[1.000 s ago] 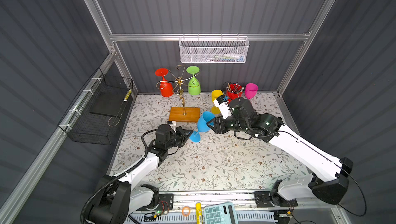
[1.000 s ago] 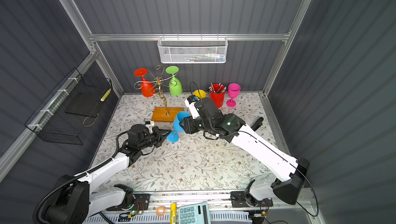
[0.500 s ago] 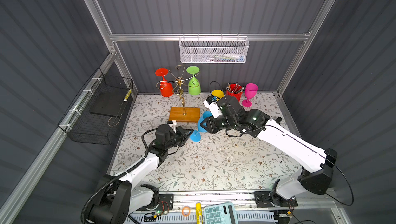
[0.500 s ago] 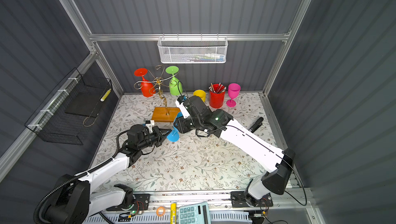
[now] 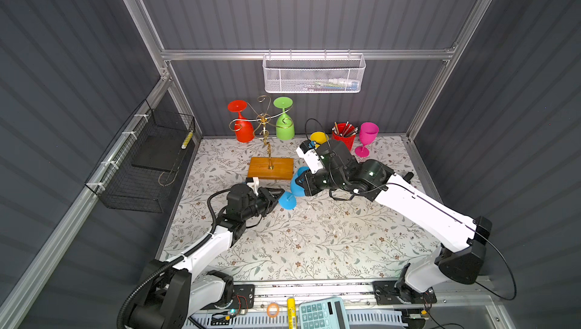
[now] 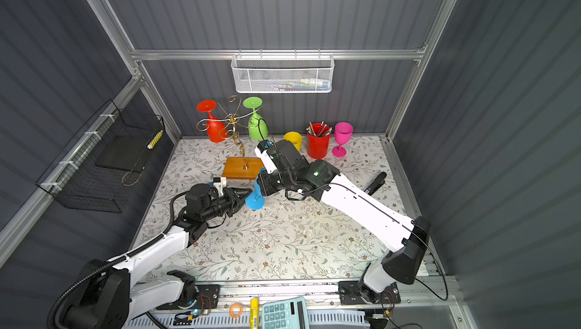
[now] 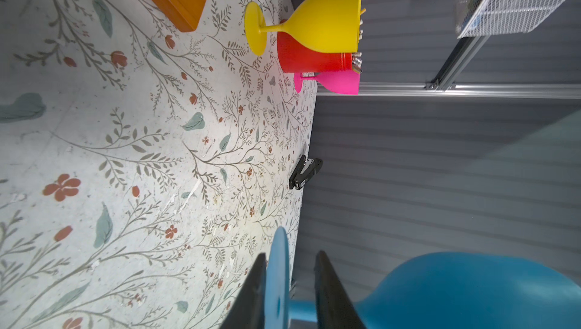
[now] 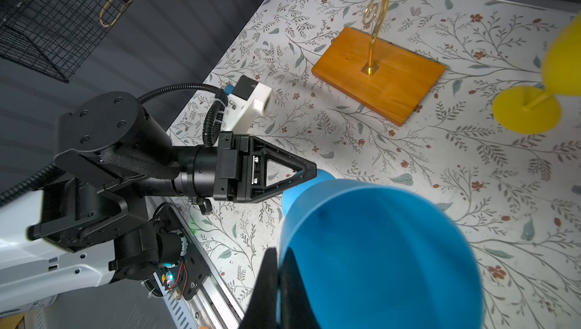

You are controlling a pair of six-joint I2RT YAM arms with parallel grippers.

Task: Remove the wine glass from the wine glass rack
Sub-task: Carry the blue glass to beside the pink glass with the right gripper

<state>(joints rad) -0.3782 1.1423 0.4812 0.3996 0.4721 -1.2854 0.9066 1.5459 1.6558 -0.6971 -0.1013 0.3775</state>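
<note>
Over the surface (image 5: 314, 242) beside the rack (image 5: 270, 173), the wine glass (image 5: 297, 182) is rim-pinched by the right tool (image 8: 279, 280). The left tool (image 7: 290, 258), spread round its foot, should be drawn clear.

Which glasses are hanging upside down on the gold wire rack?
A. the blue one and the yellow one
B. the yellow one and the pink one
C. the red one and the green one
C: the red plastic wine glass and the green plastic wine glass hang foot-up from the gold wire wine glass rack on its wooden base.
</note>
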